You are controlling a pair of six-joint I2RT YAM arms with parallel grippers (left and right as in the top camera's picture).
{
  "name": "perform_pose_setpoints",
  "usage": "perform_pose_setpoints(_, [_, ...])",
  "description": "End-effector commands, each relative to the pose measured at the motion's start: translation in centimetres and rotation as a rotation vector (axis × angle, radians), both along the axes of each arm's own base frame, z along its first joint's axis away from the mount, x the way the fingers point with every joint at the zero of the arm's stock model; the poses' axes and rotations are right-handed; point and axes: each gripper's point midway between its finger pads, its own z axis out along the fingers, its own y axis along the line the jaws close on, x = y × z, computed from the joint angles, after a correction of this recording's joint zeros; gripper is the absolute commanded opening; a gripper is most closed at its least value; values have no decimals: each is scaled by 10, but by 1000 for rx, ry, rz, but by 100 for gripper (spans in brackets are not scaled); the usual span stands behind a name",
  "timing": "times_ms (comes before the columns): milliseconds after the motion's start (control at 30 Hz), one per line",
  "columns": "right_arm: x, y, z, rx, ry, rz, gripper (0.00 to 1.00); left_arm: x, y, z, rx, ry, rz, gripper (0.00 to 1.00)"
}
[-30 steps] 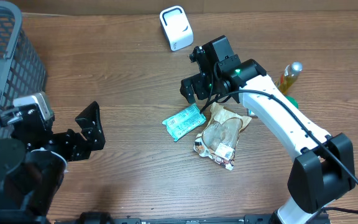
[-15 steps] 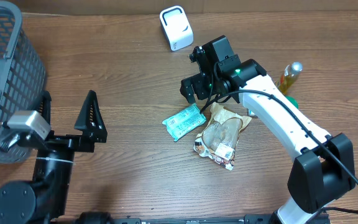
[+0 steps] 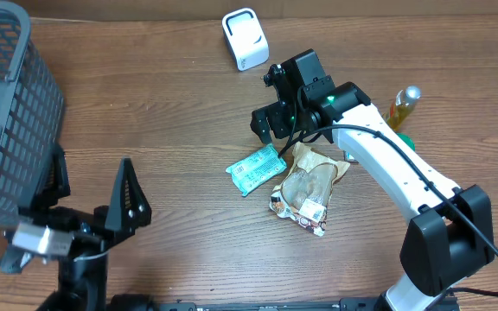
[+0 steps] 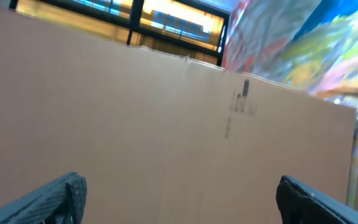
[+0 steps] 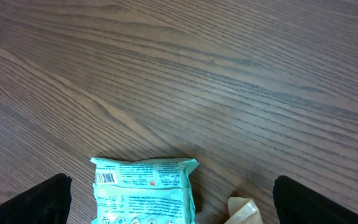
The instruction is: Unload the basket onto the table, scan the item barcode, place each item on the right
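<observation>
A teal packet (image 3: 256, 168) lies flat mid-table; the right wrist view shows its printed back (image 5: 143, 190) with a barcode (image 5: 106, 178) at the top left corner. My right gripper (image 3: 280, 131) hovers just beyond and above it, open, and the packet lies between its fingers (image 5: 48, 200) lower down. A white scanner (image 3: 245, 39) stands at the far edge. My left gripper (image 3: 93, 188) is open and empty at the near left, well away from the packet. Its camera sees its fingertips (image 4: 55, 198) and a cardboard wall.
A tan crinkled snack bag (image 3: 305, 190) lies against the packet's right side. A yellow bottle (image 3: 402, 108) stands at the right, behind the right arm. A grey mesh basket (image 3: 7, 112) fills the far left beside the left arm.
The left arm has tilted upward and its gripper now faces the far wall. The right arm and the items have not moved.
</observation>
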Motion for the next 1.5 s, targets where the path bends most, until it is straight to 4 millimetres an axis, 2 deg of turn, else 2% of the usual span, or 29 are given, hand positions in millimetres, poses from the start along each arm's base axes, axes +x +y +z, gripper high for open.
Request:
perform_pose_setpoints(0, [1, -2, 0, -2, -5, -8, 100, -11, -2, -4, 2, -55, -11, 100])
perform_pose_setpoints(233, [1, -2, 0, -2, -5, -8, 100, -27, -1, -8, 0, -144, -12, 99])
perform_pose_setpoints(700, [1, -1, 0, -2, -5, -7, 100, -43, 1, -28, -8, -210, -2, 100])
perform_pose_setpoints(1000, [1, -2, 0, -2, -5, -8, 100, -33, 8, -44, -34, -200, 32, 99])
perform_pose_setpoints(1267, [1, -2, 0, -2, -5, -8, 100, -14, 19, -77, -70, -158, 84, 100])
perform_pose_setpoints(1467, [1, -2, 0, -2, -5, -8, 100, -10, 21, -100, -83, -189, 96, 100])
